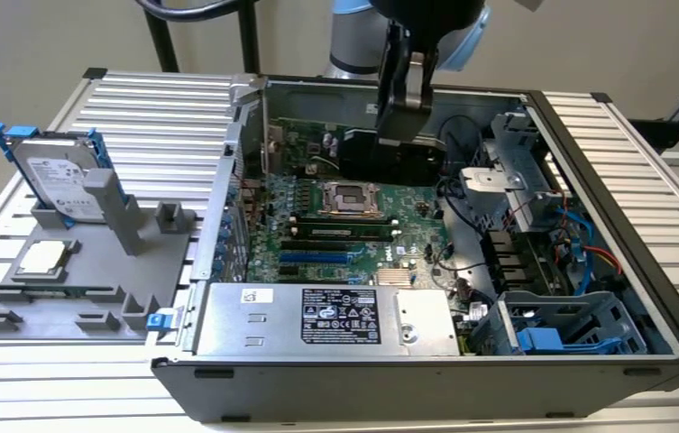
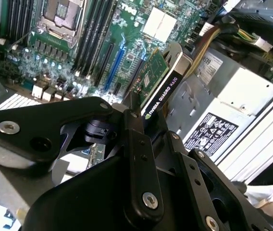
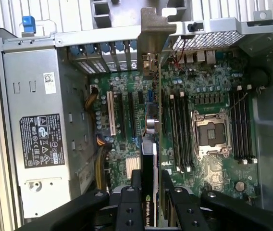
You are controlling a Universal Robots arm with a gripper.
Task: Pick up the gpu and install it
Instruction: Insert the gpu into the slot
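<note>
The pick-up is done. The claw (image 3: 151, 180) is clenched on the gpu (image 3: 148, 159), its black fingers (image 3: 135, 185) pressing both faces of the card. In the exterior view the gpu (image 1: 389, 161) hangs upright in the upper middle of the frame, inside the open computer case (image 1: 435, 388) and over the motherboard (image 1: 327, 225).

Installation looks unfinished. In the second wrist view the gpu (image 2: 158, 77) floats above the board, its lower edge apart from the blue slot (image 2: 116, 65). In the first wrist view its silver bracket points toward the rear openings of the case. The card has not yet gone into a slot.

White lettering runs along the card's black edge in the second wrist view. The power supply (image 1: 327, 317), low in the exterior view, carries a large dark sticker with small marks and a smaller white one. The hard drive (image 1: 60, 176) at the exterior view's left has a pale label and stands in a grey fixture (image 1: 123, 271) on the bench (image 1: 134, 99), with the CPU chip (image 1: 44, 259) beside it.
</note>
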